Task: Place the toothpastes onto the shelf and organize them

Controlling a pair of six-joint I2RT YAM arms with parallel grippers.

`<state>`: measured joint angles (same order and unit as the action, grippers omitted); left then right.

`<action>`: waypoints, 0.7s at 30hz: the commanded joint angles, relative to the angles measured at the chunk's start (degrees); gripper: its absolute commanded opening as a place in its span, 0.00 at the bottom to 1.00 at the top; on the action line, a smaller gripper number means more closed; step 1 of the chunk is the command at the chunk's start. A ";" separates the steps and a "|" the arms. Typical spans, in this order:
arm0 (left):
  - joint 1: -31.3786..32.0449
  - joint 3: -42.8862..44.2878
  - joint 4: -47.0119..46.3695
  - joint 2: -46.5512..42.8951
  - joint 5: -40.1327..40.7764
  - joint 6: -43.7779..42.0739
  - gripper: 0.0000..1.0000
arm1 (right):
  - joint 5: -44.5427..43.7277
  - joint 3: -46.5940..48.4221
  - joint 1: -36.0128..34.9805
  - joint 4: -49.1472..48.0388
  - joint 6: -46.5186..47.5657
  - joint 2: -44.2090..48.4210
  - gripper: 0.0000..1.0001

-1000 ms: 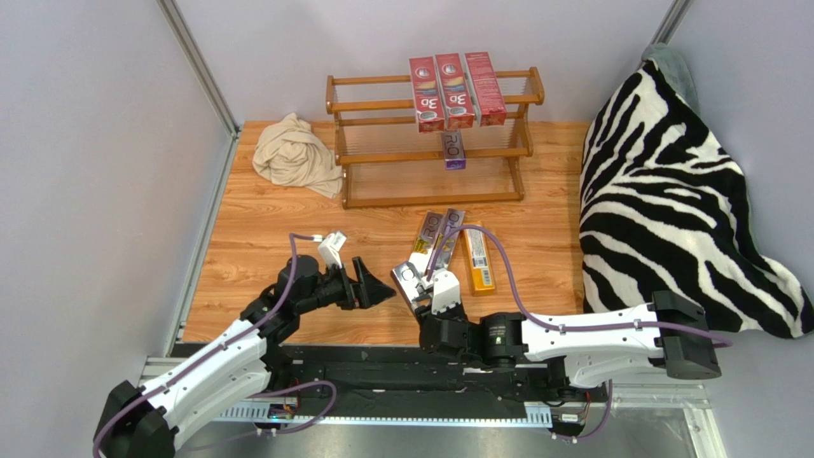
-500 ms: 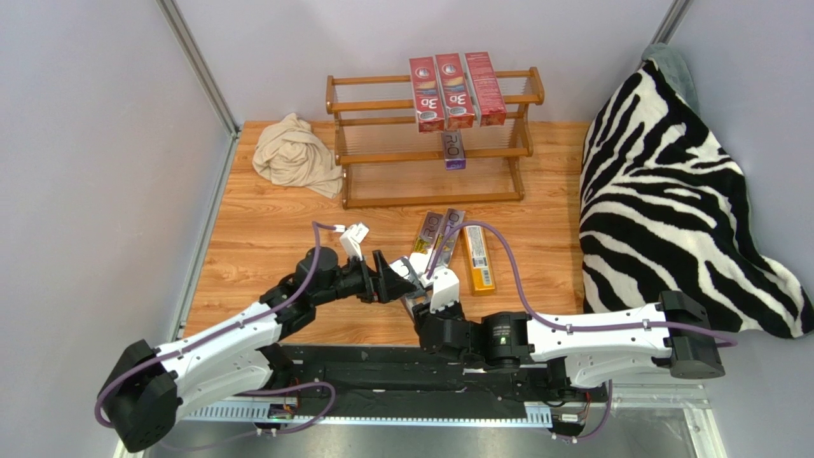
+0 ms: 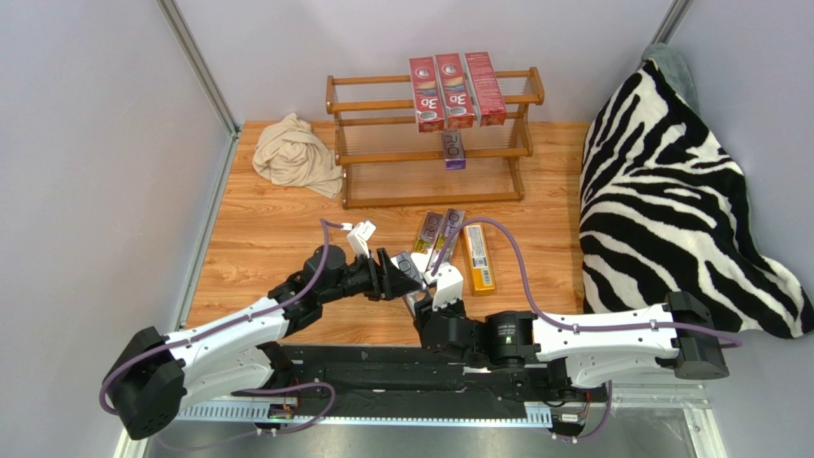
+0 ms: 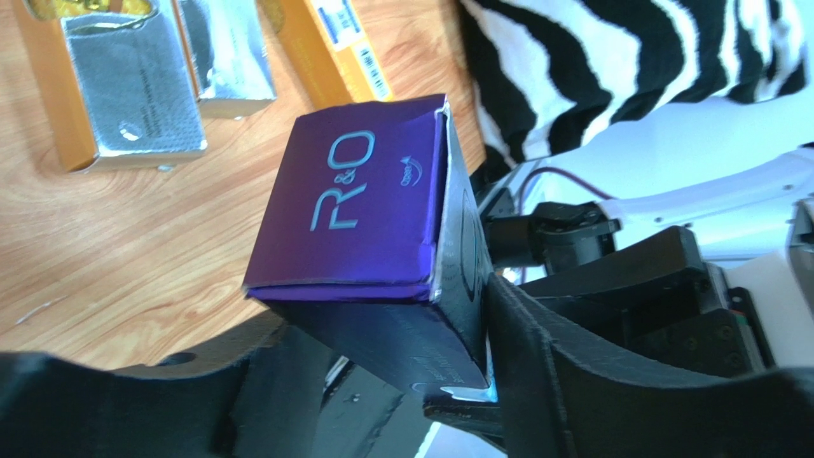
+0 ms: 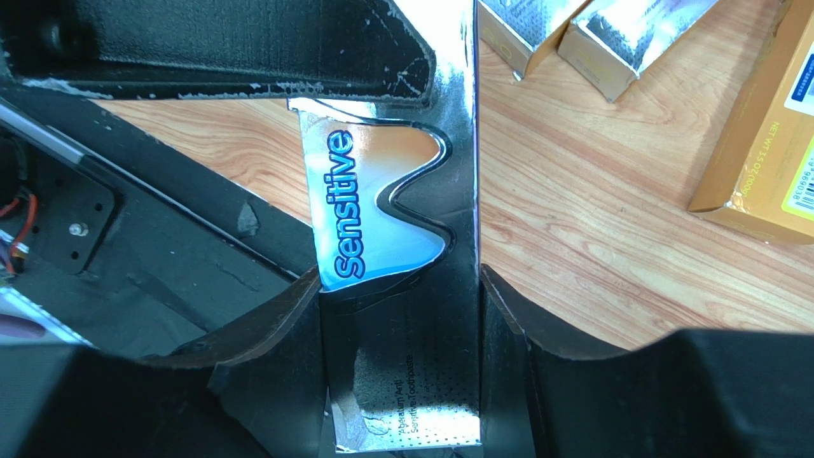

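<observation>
Silver-and-purple toothpaste carton (image 3: 412,272) was noted at lower centre of the overhead view, over the wooden table (image 3: 277,239), with both arms at it. The right gripper (image 5: 401,320) was seen clamped on its long sides, the word "Sensitive" showing between the fingers. The left gripper (image 4: 382,334) was set about the purple end flap. Its fingers stood close against either side, but whether both pressed home could not be told. A hand-over from right to left was judged to be the step in hand.

On the shelf (image 3: 392,198), at upper centre, three red 3D cartons (image 3: 451,91) were laid side by side across the top tier, and one purple PRO carton (image 3: 453,150) on the middle tier. With four placed, the task was judged about half done.

Left to be shelved:
- the carton in the grippers
- two silver cartons (image 3: 428,234), lying together at centre frame
- an orange carton (image 3: 479,260) beside them

The beige cloth (image 3: 296,155) at upper left and the zebra-striped blanket (image 3: 669,191) at right were counted as no part of the job.
</observation>
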<state>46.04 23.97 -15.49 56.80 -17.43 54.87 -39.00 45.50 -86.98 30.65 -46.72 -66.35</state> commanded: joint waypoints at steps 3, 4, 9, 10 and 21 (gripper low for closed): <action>0.28 0.20 -4.82 -3.97 2.23 0.50 0.53 | -3.71 1.17 -0.47 -3.58 -0.92 2.45 0.42; 0.36 0.20 -4.82 -4.15 2.14 0.59 0.52 | -3.71 1.17 -0.65 -3.67 -0.74 2.36 0.43; 0.28 0.38 -4.99 -5.55 2.84 0.76 0.49 | -4.15 2.23 -0.56 -2.79 -0.48 2.71 0.46; 0.28 0.55 -4.82 -5.90 3.02 0.85 0.49 | -4.32 2.40 -0.56 -2.53 -0.39 2.89 0.47; -0.95 -0.23 -8.85 -9.51 3.90 -0.12 0.50 | -6.87 1.18 -0.56 -3.76 3.65 14.04 1.00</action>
<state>45.93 23.92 -16.62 48.75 -13.41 55.75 -42.13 45.76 -87.33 28.82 -44.66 -57.19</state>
